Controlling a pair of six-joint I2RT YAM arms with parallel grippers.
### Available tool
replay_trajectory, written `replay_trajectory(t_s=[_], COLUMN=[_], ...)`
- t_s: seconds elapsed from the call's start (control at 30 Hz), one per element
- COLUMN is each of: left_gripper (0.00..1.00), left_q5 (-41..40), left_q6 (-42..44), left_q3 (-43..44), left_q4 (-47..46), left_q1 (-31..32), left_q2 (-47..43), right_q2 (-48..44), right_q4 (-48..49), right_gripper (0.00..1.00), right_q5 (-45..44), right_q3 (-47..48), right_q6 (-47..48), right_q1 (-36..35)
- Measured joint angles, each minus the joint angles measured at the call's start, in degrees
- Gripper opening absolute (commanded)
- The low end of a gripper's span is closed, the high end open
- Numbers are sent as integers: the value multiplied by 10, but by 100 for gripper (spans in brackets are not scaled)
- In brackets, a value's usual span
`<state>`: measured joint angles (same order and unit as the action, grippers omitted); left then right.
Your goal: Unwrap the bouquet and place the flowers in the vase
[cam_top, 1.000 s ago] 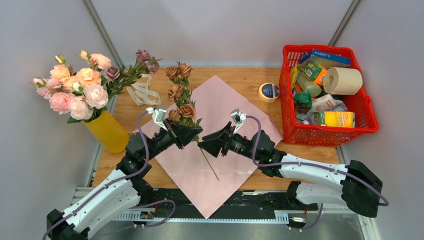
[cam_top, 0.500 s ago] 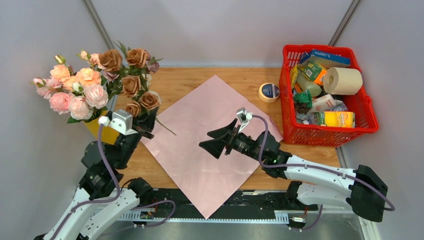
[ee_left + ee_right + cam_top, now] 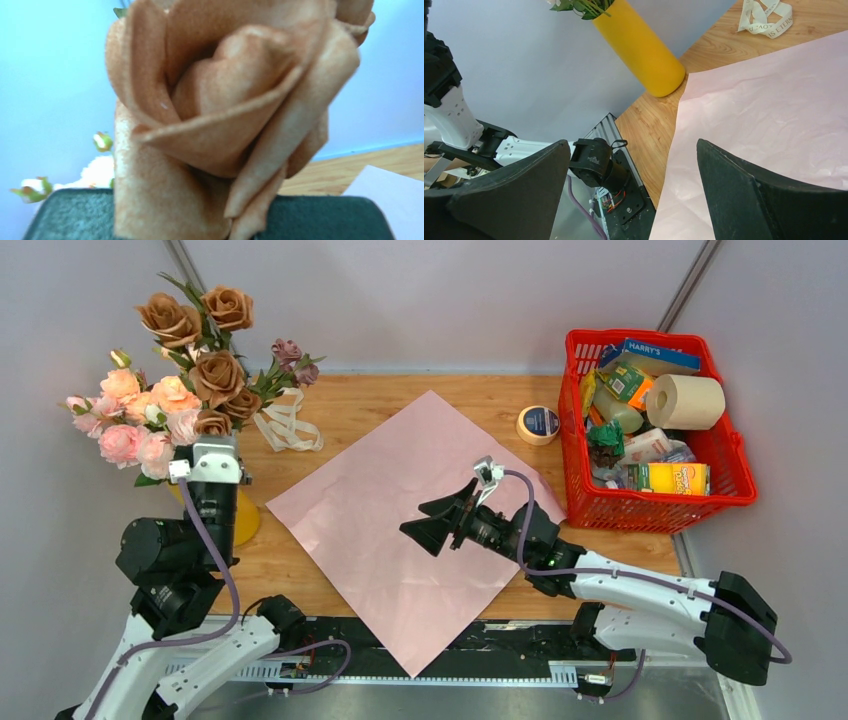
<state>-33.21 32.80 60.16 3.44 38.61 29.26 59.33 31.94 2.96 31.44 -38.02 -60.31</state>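
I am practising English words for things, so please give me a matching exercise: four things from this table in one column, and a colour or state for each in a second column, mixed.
Things:
1. vase
2. ribbon
3. wrapping paper
4. right gripper

Colours and states:
A. pink, spread out flat
B. black, open, holding nothing
C. yellow, standing upright
D. cream, lying in loose loops

Right pairs: 1-C, 2-D, 3-A, 4-B.

Left gripper (image 3: 208, 446) roughly level, closed — right gripper (image 3: 413, 519) wide
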Motion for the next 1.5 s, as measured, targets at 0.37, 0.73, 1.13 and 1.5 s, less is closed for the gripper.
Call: replay_trajectory(t_s=[0.37, 0.73, 1.13, 1.5], left_gripper=[0, 0, 0, 0], left_q5=[-51, -54, 64, 92], left_q6=[109, 136, 18, -43], left_q3=[29, 20, -30, -129], left_q4=[-38, -63, -57, -96], left_q1=[0, -71, -308, -349], left_q2=[41, 83, 108, 73], right_q2=[-15, -55, -71, -71], right_q4=[-18, -35, -45, -50], right_gripper=[100, 100, 100, 100], right_q5=[-8, -21, -35, -42], right_q3=[0, 0, -7, -7], right_q6=[16, 28, 36, 43], right_q1=[0, 0, 0, 0])
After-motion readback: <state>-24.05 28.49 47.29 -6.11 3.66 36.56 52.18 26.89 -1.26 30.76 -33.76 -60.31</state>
